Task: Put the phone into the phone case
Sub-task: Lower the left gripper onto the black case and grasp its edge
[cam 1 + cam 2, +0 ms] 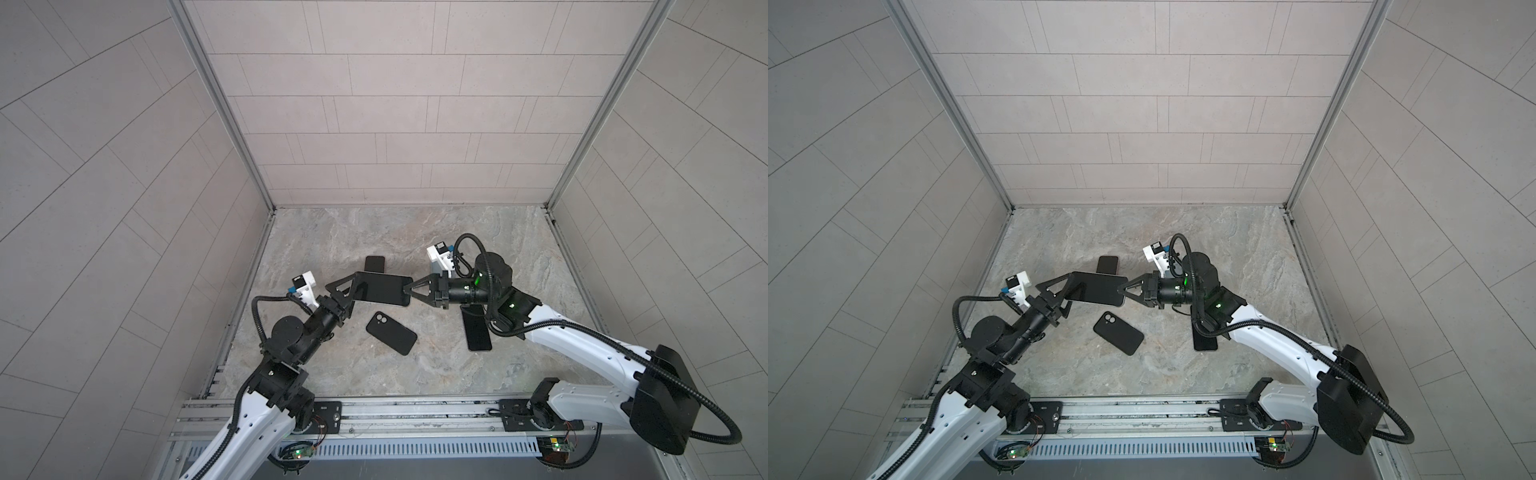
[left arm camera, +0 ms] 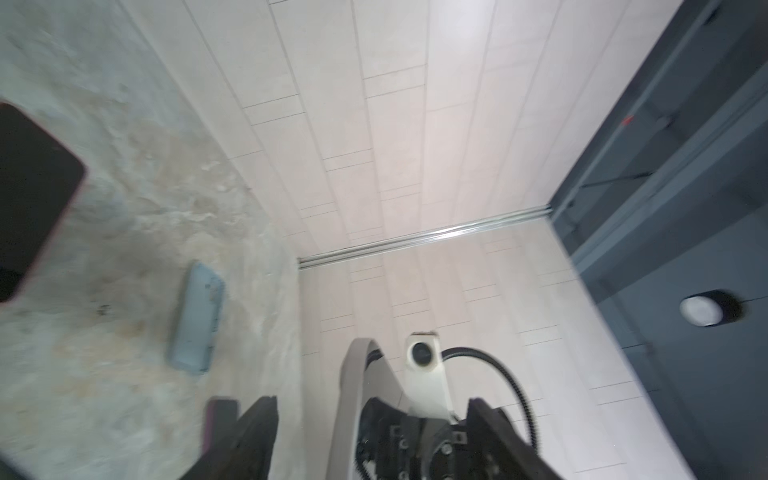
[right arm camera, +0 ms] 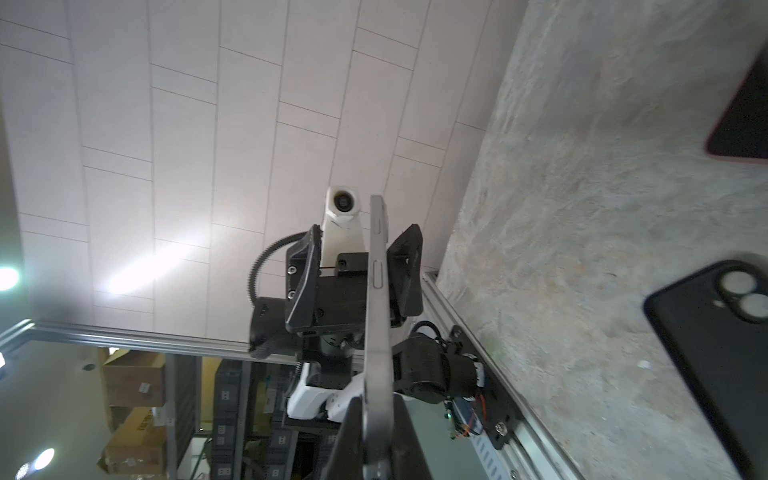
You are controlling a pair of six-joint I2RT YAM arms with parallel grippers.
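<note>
While the phone (image 1: pixel 380 289) hangs clear above the counter (image 1: pixel 415 374), it spans the gap between the two claws. Its long axis runs left to right, and its broad dark face is turned up in both top views. Right claw (image 1: pixel 405 292): closed on the phone's right short end, fingertips pinching its two faces. In the right wrist view the slim edge with its side buttons (image 3: pixel 377 274) runs away from this grip. Left claw (image 3: pixel 363 232): jaws spread wide on either side of the phone's left end, with a clear gap on one side. The other finger lies close to the phone's face, and contact there cannot be told. Phone case (image 1: pixel 391 333): black, flat on the counter, back up with twin round lens openings showing. It lies nearer the arm bases than the phone and apart from both claws. Second dark phone (image 1: pixel 375 264): flat on the counter behind the first, partly hidden by it. Third dark phone (image 1: pixel 476 330): flat on the counter beneath the right arm (image 1: pixel 552 328), its far end covered by the wrist.
</note>
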